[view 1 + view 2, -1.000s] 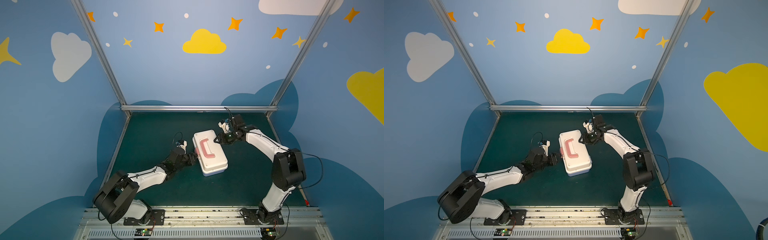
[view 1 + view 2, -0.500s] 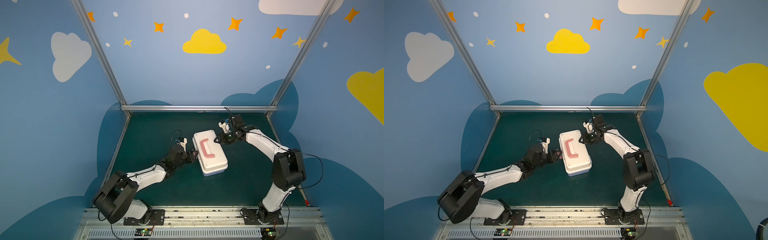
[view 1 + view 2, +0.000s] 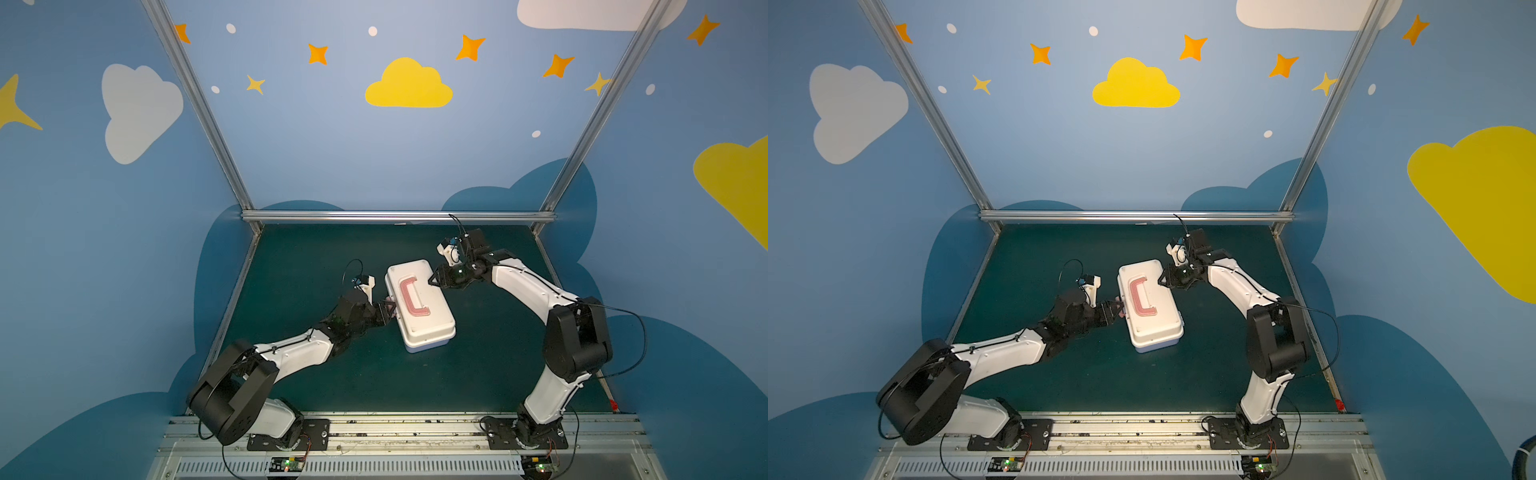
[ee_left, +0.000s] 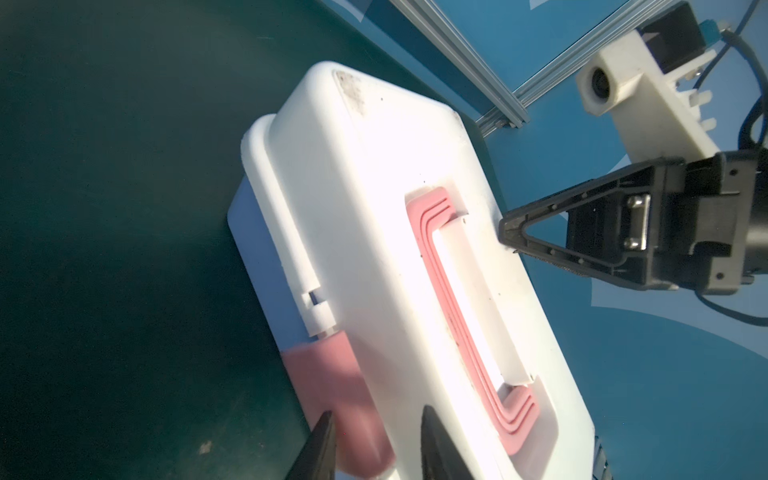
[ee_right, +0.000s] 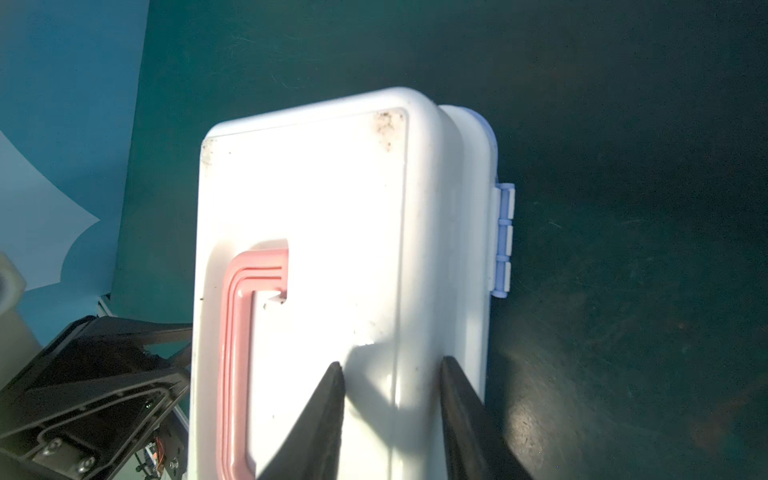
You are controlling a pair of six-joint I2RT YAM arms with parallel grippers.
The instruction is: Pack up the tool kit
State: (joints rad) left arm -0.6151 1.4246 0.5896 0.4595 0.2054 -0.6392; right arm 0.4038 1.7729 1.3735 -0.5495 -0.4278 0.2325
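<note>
The tool kit (image 3: 422, 316) (image 3: 1152, 320) lies closed on the green mat, a white case with a pink handle (image 3: 409, 297) (image 5: 235, 332) flat in its lid. No loose tools show. My left gripper (image 3: 390, 309) (image 4: 376, 415) is at the case's left long side. One finger lies outside the pink latch (image 4: 328, 386), which looks blurred, and the other on the lid top, so the jaws stand apart at latch and lid edge. My right gripper (image 3: 432, 280) (image 5: 390, 365) stands open, its tips resting on the lid by the lavender hinge (image 5: 505, 241) side, nothing between them.
The green mat (image 3: 478, 365) runs all round the case. An aluminium rail (image 3: 395, 216) bounds the back and slanted posts stand at both back corners. Blue painted walls close three sides. Both arm bases sit on the front rail.
My left gripper has shifted only slightly at the case's latch. The right gripper and the case have barely moved.
</note>
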